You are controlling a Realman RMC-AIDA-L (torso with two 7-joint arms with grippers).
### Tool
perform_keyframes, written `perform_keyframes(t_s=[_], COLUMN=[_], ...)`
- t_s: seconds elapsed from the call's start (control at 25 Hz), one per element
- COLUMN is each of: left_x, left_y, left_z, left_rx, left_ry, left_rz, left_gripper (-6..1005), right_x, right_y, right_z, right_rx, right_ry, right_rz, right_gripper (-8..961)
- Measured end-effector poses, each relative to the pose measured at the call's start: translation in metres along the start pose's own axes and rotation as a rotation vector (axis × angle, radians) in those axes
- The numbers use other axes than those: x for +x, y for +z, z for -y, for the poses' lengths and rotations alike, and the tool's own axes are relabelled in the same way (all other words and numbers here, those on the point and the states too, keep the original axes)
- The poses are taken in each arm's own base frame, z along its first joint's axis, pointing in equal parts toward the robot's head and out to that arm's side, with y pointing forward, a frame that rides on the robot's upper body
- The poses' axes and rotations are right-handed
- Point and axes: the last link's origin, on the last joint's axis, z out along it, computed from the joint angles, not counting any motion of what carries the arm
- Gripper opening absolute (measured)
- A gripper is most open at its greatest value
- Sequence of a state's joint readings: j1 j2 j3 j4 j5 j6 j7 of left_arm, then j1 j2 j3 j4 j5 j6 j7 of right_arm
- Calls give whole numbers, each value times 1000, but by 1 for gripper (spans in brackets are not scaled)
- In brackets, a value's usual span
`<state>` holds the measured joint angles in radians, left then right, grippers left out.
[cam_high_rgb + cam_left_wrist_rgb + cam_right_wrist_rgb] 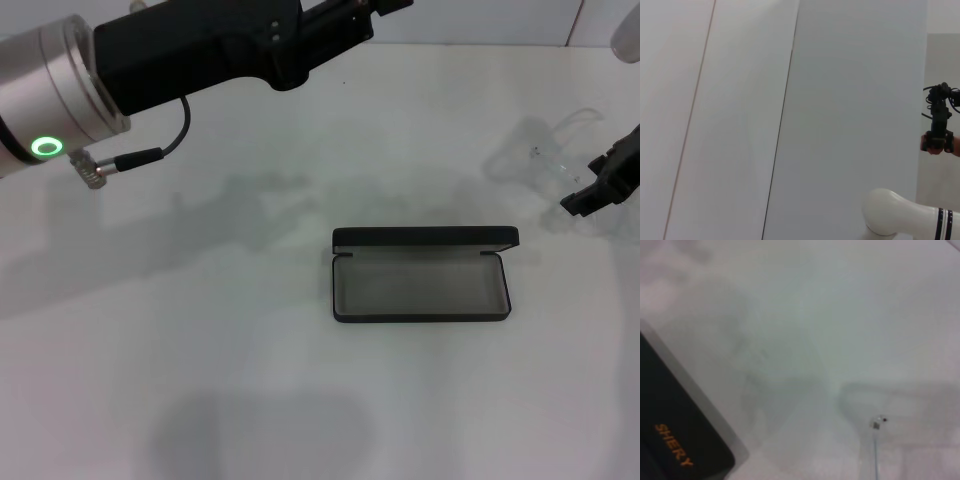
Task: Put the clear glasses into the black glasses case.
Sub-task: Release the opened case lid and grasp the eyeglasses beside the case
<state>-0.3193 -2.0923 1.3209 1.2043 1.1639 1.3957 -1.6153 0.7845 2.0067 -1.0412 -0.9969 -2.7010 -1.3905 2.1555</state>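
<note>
Black glasses case open on table, right pincer beside clear glasses, grip unclear, left arm raised.

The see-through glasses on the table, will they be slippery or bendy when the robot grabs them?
Probably a bit of both. The clear plastic glasses look smooth and glossy, so they may slip in the right gripper beside them. Their thin clear arms look likely to flex. They seem light, so a nudge could slide them across the white table.
</note>
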Motion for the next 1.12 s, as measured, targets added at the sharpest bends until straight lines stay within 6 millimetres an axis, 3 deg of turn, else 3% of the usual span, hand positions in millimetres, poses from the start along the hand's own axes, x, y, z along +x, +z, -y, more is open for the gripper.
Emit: perform_keyframes(t_s=[0.2, 0.64, 1.12], left_x=[-1, -4, -4], left_y=[0, 0, 0], left_z=[1, 3, 3], left_rx=[4, 7, 6], left_ry=[-6, -11, -9], left_rz=[1, 0, 0], left_gripper=[343, 341, 340], right_x=[3, 5, 4], right_y=[6, 15, 16], right_z=[0, 2, 2], right_rx=[-1, 5, 9], right_ry=[6, 13, 18], right_rz=[-9, -10, -10], right_gripper=[663, 559, 255])
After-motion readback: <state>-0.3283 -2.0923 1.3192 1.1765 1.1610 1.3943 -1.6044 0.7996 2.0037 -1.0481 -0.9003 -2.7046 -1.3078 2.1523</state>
